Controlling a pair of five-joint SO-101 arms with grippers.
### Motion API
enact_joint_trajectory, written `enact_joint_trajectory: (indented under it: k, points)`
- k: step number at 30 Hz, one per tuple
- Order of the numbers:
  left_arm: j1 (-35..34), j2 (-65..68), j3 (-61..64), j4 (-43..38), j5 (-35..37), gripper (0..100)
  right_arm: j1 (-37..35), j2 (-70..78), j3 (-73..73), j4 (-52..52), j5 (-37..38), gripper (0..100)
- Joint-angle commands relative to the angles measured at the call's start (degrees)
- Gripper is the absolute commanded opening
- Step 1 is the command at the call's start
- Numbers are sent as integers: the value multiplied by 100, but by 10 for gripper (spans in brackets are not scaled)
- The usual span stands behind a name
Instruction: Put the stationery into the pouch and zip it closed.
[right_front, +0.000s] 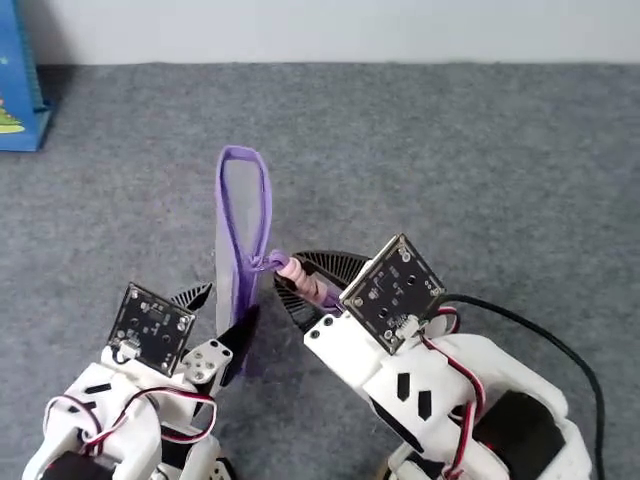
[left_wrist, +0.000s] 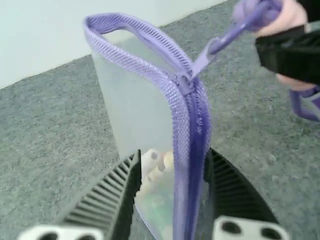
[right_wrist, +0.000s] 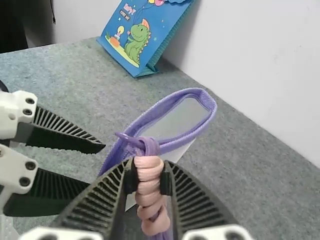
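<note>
While its zip is only part-closed, the translucent plastic pouch with purple woven zip edging (right_front: 243, 215) is held on edge, zip uppermost, toward the near edge of the grey felt-covered bench (right_front: 480, 160), with the unzipped loop pointing at the far edge. The left tool (left_wrist: 173, 152) is part-open around the zipped end, apparently to brace the pouch upright against the pull. Pale and green stationery (left_wrist: 155, 167) shows inside. The right tool (right_wrist: 148, 167) pinches the pink coiled cord pull (right_wrist: 148, 182) tied to the purple zip slider (left_wrist: 186, 84), which sits about midway along the teeth. Drawing it toward the far edge would likely finish the closure. A white wall (right_front: 320, 30) bounds the far edge, and a blue dinosaur-print gift bag (right_front: 18, 95) stands at the far left corner.
</note>
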Motion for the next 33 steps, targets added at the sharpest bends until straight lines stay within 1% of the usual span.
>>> enact_joint_trajectory:
  k: [1,5,10,14,17,19,23,25,29,33]
  points:
    - [0,26,-391,35,123,259,-22,-180,123,4,9,8]
    - [0,26,-778,26,527,301,-31,-180,273,-22,-9,8]
    - [0,35,-848,-62,554,302,-40,-180,255,-22,-202,8]
    - [0,35,-681,-88,563,299,-312,-189,264,4,-229,8]
    - [-18,35,-453,-264,527,247,-444,-189,246,-13,-229,8]
    - [-290,35,-312,-387,527,216,-444,-189,246,-4,-237,8]
    - [-914,35,-145,-580,519,207,-409,-251,255,4,-237,8]
    - [-1081,35,-163,-580,519,207,-409,-391,273,4,-237,8]
    - [-1108,35,-171,-571,343,203,-409,-523,273,4,-229,8]
    - [-1099,35,-171,-580,281,134,-409,-567,281,13,-229,8]
